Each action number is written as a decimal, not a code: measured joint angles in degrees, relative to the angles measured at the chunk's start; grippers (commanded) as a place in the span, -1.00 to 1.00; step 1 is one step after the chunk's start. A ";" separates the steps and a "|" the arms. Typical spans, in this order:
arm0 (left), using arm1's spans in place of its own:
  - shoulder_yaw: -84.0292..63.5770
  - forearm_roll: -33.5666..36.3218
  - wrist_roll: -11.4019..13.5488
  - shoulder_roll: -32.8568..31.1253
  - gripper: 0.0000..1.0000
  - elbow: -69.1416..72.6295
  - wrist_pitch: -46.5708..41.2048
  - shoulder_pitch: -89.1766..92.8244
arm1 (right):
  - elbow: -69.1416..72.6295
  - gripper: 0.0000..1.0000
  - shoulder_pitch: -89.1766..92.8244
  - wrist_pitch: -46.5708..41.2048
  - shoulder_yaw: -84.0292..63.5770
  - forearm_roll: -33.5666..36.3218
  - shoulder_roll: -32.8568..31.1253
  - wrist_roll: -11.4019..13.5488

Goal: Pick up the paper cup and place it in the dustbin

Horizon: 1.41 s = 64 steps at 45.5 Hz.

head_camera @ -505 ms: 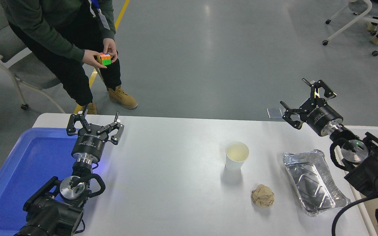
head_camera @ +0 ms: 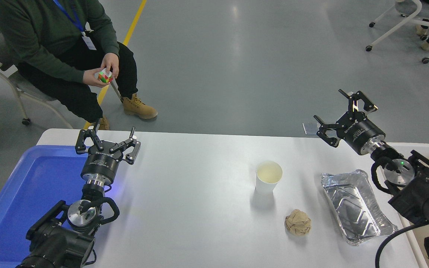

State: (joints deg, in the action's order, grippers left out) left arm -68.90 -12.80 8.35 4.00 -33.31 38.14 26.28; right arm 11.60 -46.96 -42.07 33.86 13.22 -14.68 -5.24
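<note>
The small white paper cup (head_camera: 269,177) stands upright on the white table (head_camera: 199,208), right of the middle. My right gripper (head_camera: 328,105) is open and empty, raised over the table's far right edge, up and to the right of the cup and well apart from it. The dustbin is mostly hidden under my right arm; only a strip of beige wall with a pale rim (head_camera: 413,238) shows at the lower right. My left gripper (head_camera: 114,131) is open and empty, parked at the lower left by the blue tray.
A crumpled brown paper ball (head_camera: 298,222) lies in front of the cup. A silver foil tray (head_camera: 354,206) lies to its right. A blue plastic tray (head_camera: 32,190) sits at the left. A seated person (head_camera: 50,41) holds a colour cube at the far left.
My right gripper has shifted slightly left, still open. The person has sat down with the cube. The cup has not moved.
</note>
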 measured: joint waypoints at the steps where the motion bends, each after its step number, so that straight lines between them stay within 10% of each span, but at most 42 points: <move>1: 0.01 0.00 0.00 0.00 0.98 0.00 0.00 0.00 | 0.01 1.00 -0.28 0.03 0.00 -0.34 -0.07 0.02; 25: 0.07 -0.03 0.00 0.05 0.98 0.00 0.01 0.00 | 10.85 1.00 -9.98 0.91 -8.65 -14.58 -13.92 0.61; 42: 0.13 -0.04 0.02 0.04 0.98 0.00 0.01 0.00 | 31.75 1.00 -36.01 5.47 -46.05 -16.66 -28.33 0.51; 64: 0.16 -0.04 0.02 0.04 0.98 0.00 0.01 0.00 | 58.54 1.00 -74.46 8.32 -85.35 -23.52 -24.96 0.46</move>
State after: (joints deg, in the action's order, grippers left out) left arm -68.73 -12.83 8.37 4.04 -33.31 38.15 26.28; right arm 70.14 -121.41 -33.75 -51.49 -10.30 -39.64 -4.78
